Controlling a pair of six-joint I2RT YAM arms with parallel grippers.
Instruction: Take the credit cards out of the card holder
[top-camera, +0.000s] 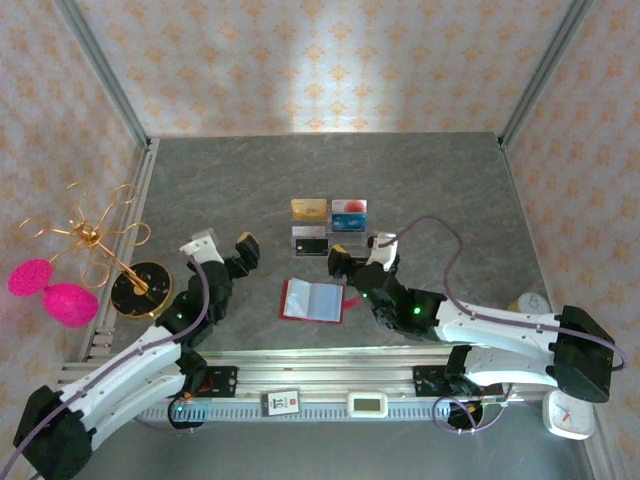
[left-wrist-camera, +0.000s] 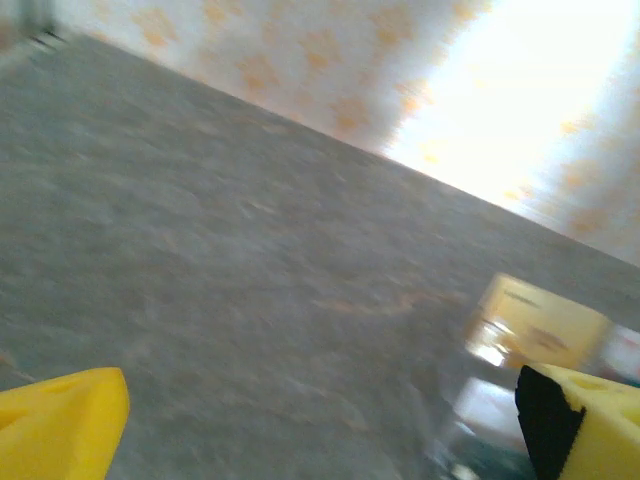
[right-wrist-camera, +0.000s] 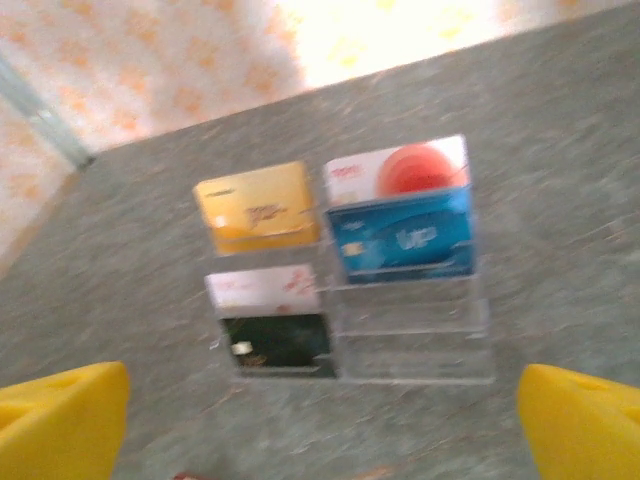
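Lying open — the card holder (top-camera: 313, 300), red-bordered, bluish-grey pages facing up.

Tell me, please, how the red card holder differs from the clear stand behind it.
The card holder is opaque red; the stand is clear. The card holder lies open and flat; the stand rises in upright tiers. Both rest on the table.

Dark red card holder (top-camera: 312, 299), bluish-grey inner pages. Mottled grey bench (top-camera: 440, 190). Cream walls (top-camera: 320, 60), orange floral print. Black credit card (right-wrist-camera: 278, 343); gold card (right-wrist-camera: 258, 205); blue card (right-wrist-camera: 405, 237); white-and-red card (right-wrist-camera: 400, 168). Yellow pads (right-wrist-camera: 62, 415) on right hand (right-wrist-camera: 320, 425). Pink pompoms (top-camera: 72, 304). White-and-black arms (top-camera: 505, 328).
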